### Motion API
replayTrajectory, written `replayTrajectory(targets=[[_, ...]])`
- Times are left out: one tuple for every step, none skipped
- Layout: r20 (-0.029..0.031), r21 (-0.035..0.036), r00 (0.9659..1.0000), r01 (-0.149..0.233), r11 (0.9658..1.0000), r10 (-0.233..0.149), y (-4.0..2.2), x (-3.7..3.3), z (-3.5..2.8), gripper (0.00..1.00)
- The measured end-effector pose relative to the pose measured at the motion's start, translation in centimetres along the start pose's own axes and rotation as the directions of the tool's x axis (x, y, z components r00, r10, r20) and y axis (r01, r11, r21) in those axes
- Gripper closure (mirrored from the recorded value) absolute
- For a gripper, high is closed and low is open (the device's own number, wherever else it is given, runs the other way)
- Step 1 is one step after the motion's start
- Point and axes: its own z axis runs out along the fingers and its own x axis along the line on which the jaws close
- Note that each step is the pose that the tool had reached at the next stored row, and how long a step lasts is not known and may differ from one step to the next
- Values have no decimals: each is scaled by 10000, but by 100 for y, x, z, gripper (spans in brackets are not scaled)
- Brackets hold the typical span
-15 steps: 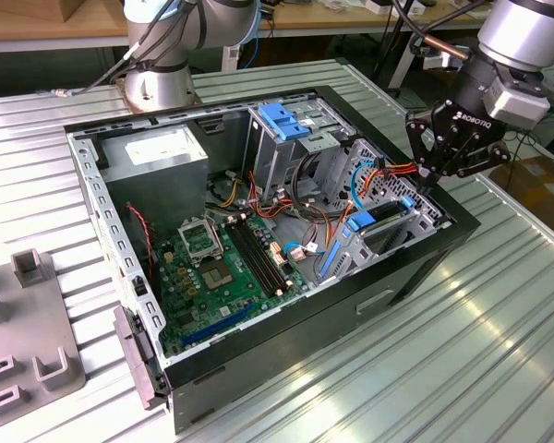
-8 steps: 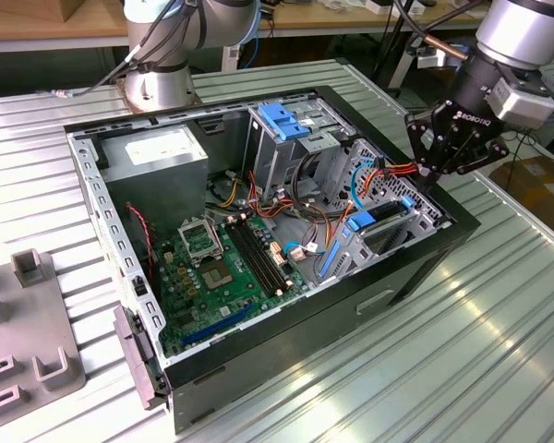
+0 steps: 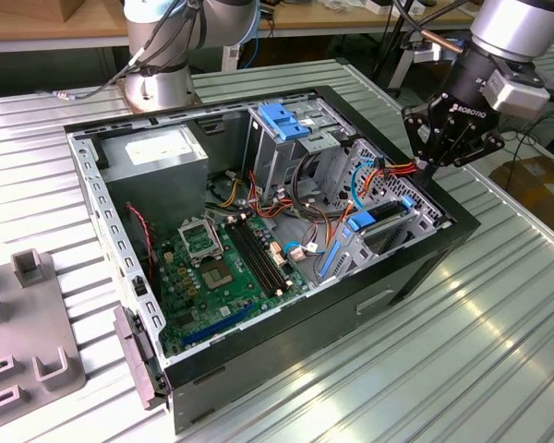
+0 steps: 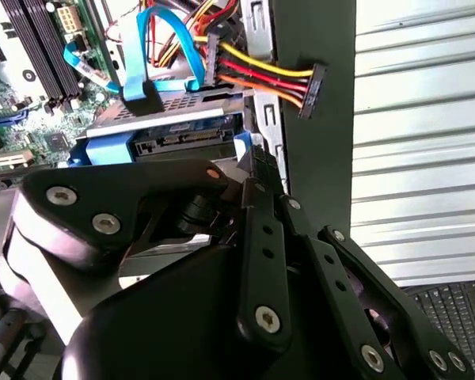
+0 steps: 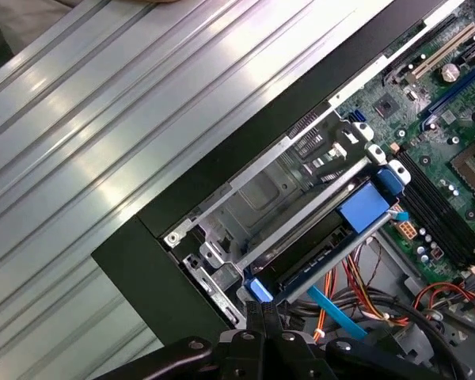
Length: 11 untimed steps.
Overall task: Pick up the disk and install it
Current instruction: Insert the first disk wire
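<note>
Gripper (image 3: 427, 166) with fingers pressed together and holding nothing, which you see poised just above the computer case (image 3: 286, 351) at its corner toward the exterior view's right. Your disk (image 3: 385, 220) stands upright in the drive bay at that same corner, blue rails along its sides. In the second wrist view its connector end (image 4: 182, 145) faces the gripper, with the power plug (image 4: 313, 91) hanging free nearby.
</note>
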Motion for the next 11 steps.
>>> replayTrajectory(targets=[[-6, 6, 10000, 1, 10000, -1, -6, -2, 0, 89], [-33, 25, 10000, 3, 10000, -3, -10, -5, -1, 89], [-87, 70, 10000, 13, 10000, -12, -16, -9, -1, 89], [-185, 151, 9998, 37, 9999, -34, -19, -11, -2, 89], [-332, 272, 9994, 71, 9996, -62, -20, -12, -2, 89], [-462, 379, 9989, 100, 9992, -82, -22, -14, -2, 89], [-573, 470, 9983, 117, 9988, -90, -28, -20, -3, 89], [-624, 515, 9980, 120, 9986, -88, -38, -28, -3, 89], [-666, 560, 9977, 120, 9984, -82, -57, -43, -5, 89], [-686, 591, 9976, 119, 9982, -78, -67, -52, -6, 89], [-706, 641, 9975, 120, 9979, -75, -81, -64, -7, 89]])
